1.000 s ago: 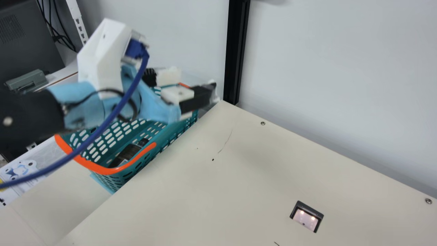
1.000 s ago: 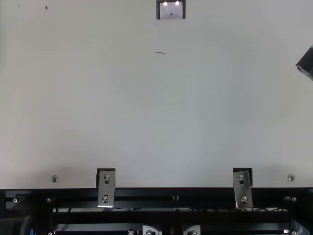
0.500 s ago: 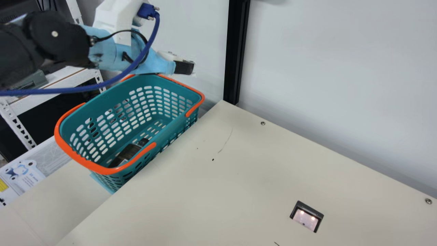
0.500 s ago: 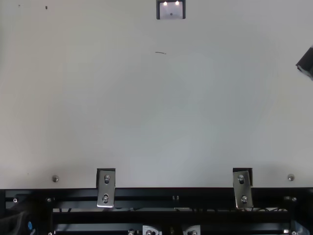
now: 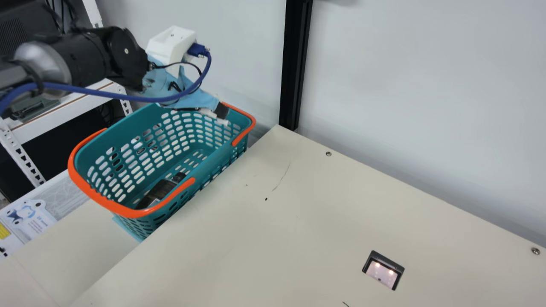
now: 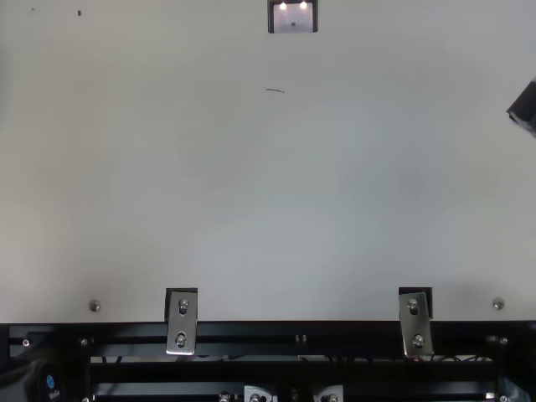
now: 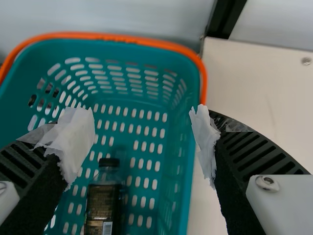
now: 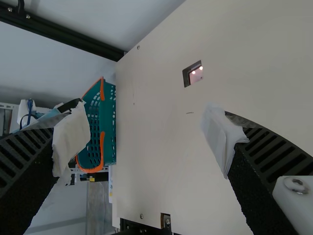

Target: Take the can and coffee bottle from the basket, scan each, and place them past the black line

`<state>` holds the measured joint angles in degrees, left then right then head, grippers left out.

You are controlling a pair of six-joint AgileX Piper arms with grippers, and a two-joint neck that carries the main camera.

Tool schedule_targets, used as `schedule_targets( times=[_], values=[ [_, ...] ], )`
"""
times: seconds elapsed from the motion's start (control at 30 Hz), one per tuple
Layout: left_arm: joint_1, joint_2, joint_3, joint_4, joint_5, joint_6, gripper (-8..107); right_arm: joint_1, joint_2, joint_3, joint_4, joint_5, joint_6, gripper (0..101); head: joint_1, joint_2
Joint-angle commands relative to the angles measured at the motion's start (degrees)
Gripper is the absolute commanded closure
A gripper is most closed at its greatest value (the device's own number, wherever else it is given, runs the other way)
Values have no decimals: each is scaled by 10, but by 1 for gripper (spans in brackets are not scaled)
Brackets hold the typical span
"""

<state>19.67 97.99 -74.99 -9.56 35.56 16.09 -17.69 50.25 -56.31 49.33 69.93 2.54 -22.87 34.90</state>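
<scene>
Black left hand (image 5: 222, 115), fingers spread, lowered since toward teal basket (image 5: 98, 197), right hand (image 6: 523, 109) spread

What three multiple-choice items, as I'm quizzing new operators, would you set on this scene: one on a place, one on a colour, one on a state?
1. Where is the coffee bottle?
A) on the scanner
B) in the basket
C) on the table

2. What colour is the basket's body?
A) teal
B) red
C) yellow

3. How is the left gripper?
A) shut on the bottle
B) shut with nothing in it
C) open

1: B, the main view and left wrist view show it inside the basket.
2: A, its perforated walls are teal.
3: C, the left wrist view shows its fingers wide apart.
</scene>
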Motion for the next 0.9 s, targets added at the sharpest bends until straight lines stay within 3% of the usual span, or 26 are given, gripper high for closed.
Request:
schedule_targets(
  times=[0.0,0.07,0.37,0.87],
  values=[
    [5,19,-4,10,-1,-9,9,0,0,0,0,0,0,0,-18,6],
    [12,31,-10,14,-3,-17,9,0,0,0,0,0,0,0,-18,6],
    [57,44,-60,-93,18,31,9,0,0,0,0,0,0,0,-18,6],
    [125,55,-57,-81,44,107,9,0,0,0,0,0,0,0,-18,6]
  ],
)
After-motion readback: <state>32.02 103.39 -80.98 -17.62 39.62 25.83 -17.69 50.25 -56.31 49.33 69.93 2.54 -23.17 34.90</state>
